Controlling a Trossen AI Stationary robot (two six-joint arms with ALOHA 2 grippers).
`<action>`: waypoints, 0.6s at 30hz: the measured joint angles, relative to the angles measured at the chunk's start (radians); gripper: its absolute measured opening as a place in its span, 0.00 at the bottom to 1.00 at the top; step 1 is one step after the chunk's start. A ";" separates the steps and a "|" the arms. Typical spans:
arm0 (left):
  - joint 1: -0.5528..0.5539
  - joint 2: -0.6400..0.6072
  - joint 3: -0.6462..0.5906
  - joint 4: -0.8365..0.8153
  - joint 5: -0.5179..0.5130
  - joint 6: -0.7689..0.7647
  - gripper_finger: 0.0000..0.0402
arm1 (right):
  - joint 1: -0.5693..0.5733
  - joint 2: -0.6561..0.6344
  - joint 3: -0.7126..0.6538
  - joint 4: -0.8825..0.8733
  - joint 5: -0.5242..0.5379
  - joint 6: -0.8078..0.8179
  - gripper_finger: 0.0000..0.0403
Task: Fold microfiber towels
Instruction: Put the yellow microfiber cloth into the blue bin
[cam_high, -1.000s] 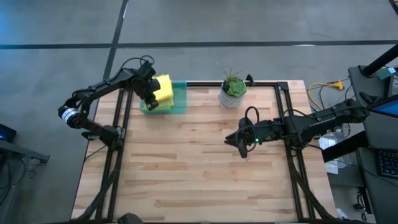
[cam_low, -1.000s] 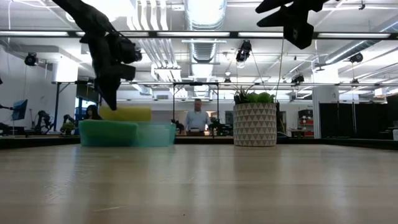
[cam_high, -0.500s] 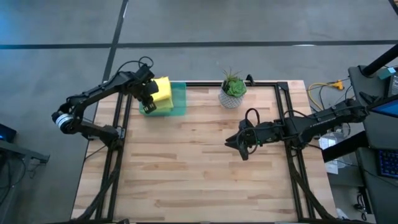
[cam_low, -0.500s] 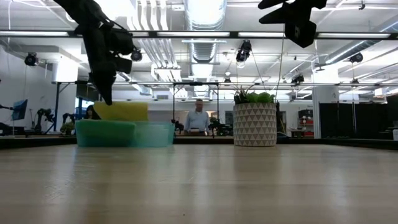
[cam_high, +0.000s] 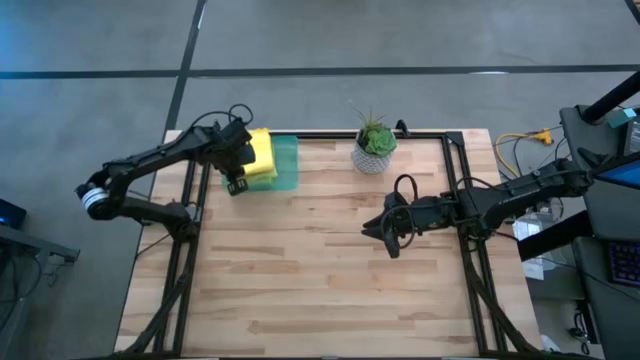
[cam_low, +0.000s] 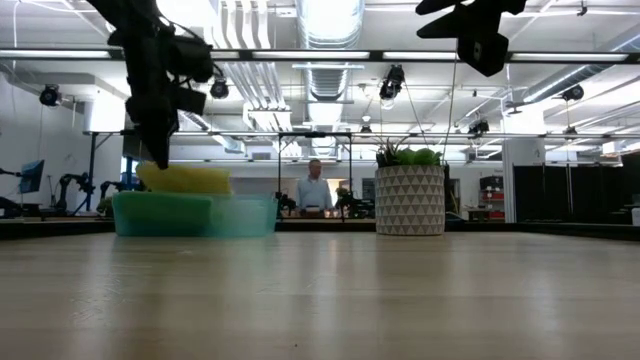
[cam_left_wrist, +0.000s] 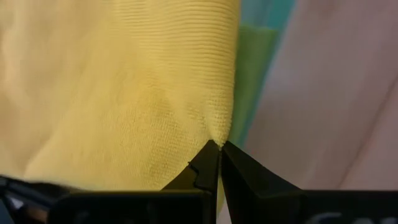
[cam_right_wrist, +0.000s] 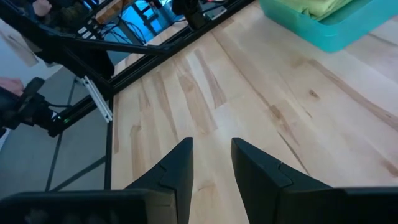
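A see-through green tray (cam_high: 288, 165) sat at the far left corner of the wooden counter (cam_high: 320, 270). A yellow towel (cam_high: 262, 155) lay on top of the tray, sticking up over its rim. In the low view a green towel (cam_low: 165, 213) showed inside the tray under the yellow one. The left wrist view showed a strip of green cloth just beside the yellow towel's edge too.

The left end effector (cam_high: 236, 180) was at the tray's left end, right by the counter's left edge. Its two fingers (cam_left_wrist: 214, 163) were pressed together and pinched a corner of the yellow towel. In the low view it hung above the tray with the towel's near end pulled up a little.

A small potted plant (cam_high: 375, 143) stood at the far edge of the counter, near the middle, well apart from the tray.

The right end effector (cam_high: 382, 228) hung in the air over the right half of the counter. Its fingers (cam_right_wrist: 180, 167) stood a little apart and held nothing.

Most of the counter was bare wood, from the middle to the near edge. A black metal frame ran along its sides. In the low view a person (cam_low: 314, 192) stood far off in the room behind.
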 joint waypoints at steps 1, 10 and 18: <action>-0.012 -0.016 -0.005 0.002 0.000 0.000 0.00 | 0.000 0.000 0.000 0.000 0.000 -0.001 0.26; -0.038 0.011 -0.081 0.044 0.000 -0.019 0.00 | 0.000 0.000 0.000 -0.001 0.000 -0.031 0.26; -0.077 0.005 -0.080 0.000 0.028 -0.013 0.00 | 0.000 0.000 0.000 -0.002 0.000 -0.035 0.26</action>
